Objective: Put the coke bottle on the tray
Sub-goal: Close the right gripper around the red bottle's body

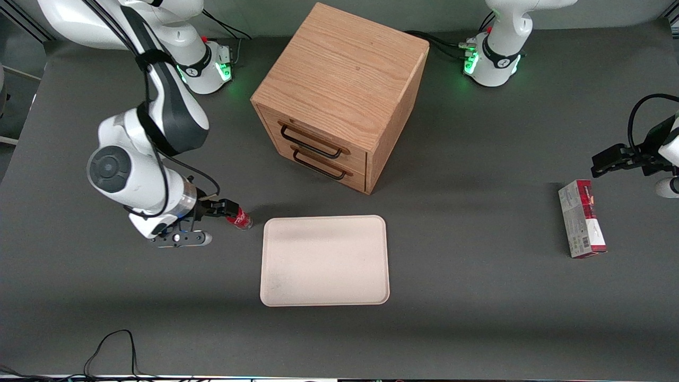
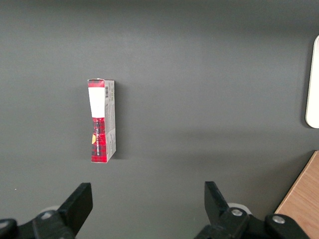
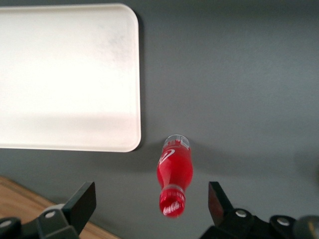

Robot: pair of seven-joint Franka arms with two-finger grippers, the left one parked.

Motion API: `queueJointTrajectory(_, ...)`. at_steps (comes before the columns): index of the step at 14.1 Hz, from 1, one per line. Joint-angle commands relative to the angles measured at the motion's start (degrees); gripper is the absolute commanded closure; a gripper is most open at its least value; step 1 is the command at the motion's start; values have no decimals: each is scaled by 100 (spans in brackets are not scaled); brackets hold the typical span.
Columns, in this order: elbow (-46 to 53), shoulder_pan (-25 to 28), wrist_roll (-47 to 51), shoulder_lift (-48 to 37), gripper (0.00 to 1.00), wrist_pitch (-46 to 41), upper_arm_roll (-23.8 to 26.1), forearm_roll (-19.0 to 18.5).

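Observation:
The coke bottle [image 1: 240, 218] is small, with a red cap, a red label and a clear base. It stands on the dark table just off the tray's corner that points toward the working arm and away from the front camera. The cream tray [image 1: 323, 260] lies flat and holds nothing. My right gripper [image 1: 225, 208] hovers over the bottle, open. In the right wrist view the bottle [image 3: 174, 172] shows cap-up between the spread fingers [image 3: 82, 201], untouched and closer to one of them. My gripper [image 3: 151, 204] holds nothing, and the tray [image 3: 70, 74] lies beside the bottle.
A wooden drawer cabinet [image 1: 339, 95] with two black handles stands farther from the front camera than the tray. A red-and-grey carton [image 1: 581, 217] lies toward the parked arm's end of the table and also shows in the left wrist view [image 2: 102, 122]. A cable lies at the table's near edge.

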Motion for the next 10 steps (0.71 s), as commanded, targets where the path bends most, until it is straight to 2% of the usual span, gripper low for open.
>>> queueJointTrajectory(1, -902, 37, 126, -325, 0, 699, -20, 15)
queueJointTrajectory(7, -1255, 72, 126, -369, 2, 762, -20, -3)
queueJointTrajectory(8, -1273, 72, 126, -404, 9, 753, -20, -38)
queueJointTrajectory(10, -1273, 72, 126, -421, 30, 736, -11, -170)
